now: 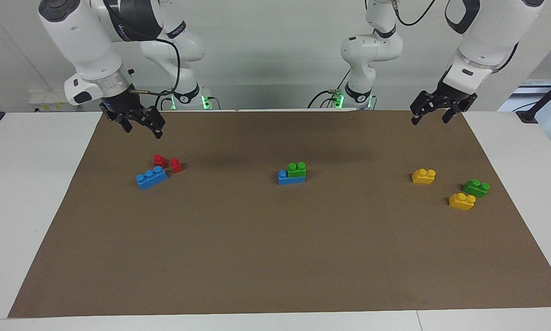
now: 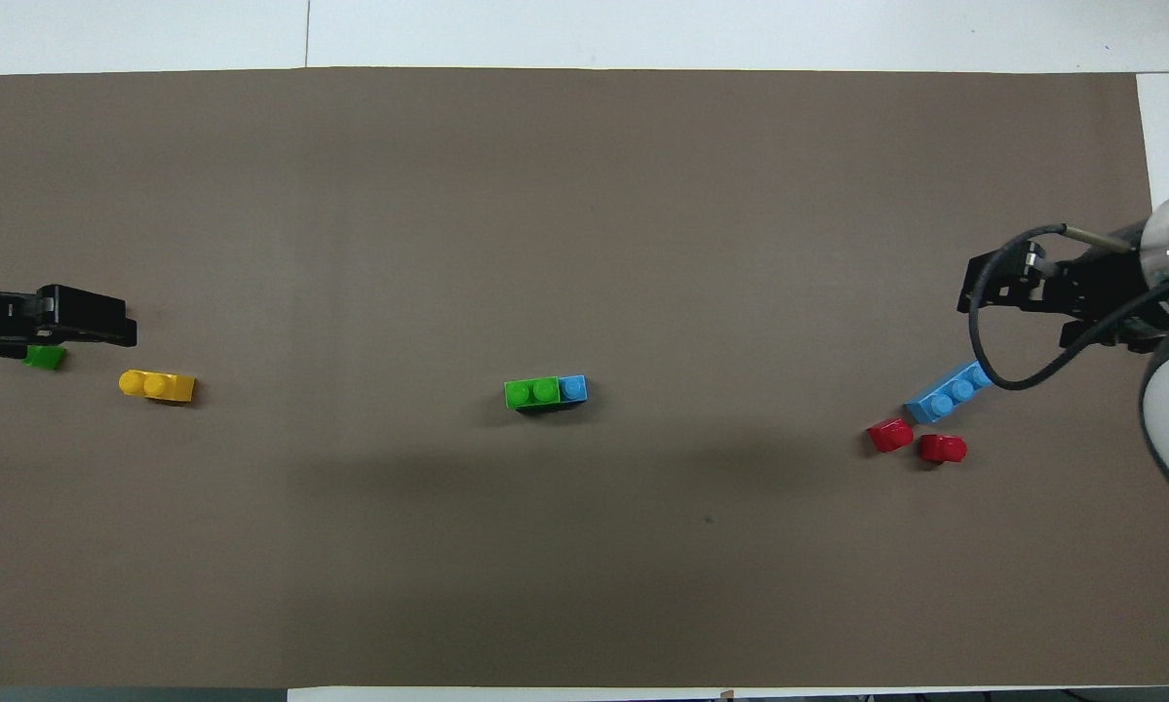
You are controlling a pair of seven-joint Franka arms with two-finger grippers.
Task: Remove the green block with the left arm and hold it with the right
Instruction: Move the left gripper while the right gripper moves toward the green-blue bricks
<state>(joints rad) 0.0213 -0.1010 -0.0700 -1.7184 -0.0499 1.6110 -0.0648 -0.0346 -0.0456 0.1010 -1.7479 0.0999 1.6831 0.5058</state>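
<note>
The green block (image 1: 297,169) sits stacked on one end of a blue brick (image 1: 290,179) in the middle of the brown mat; it also shows in the overhead view (image 2: 532,392). My right gripper (image 1: 143,131), on the arm with the black cable, hangs open and empty over the mat at the right arm's end, above the loose bricks there; it also shows in the overhead view (image 2: 974,292). My left gripper (image 1: 430,120) hangs open and empty over the mat at the left arm's end (image 2: 121,331).
A loose blue brick (image 1: 151,177) and two red bricks (image 1: 160,160) (image 1: 176,165) lie at the right arm's end. Two yellow bricks (image 1: 423,176) (image 1: 462,201) and a second green brick (image 1: 476,188) lie at the left arm's end. The brown mat (image 1: 275,257) covers the white table.
</note>
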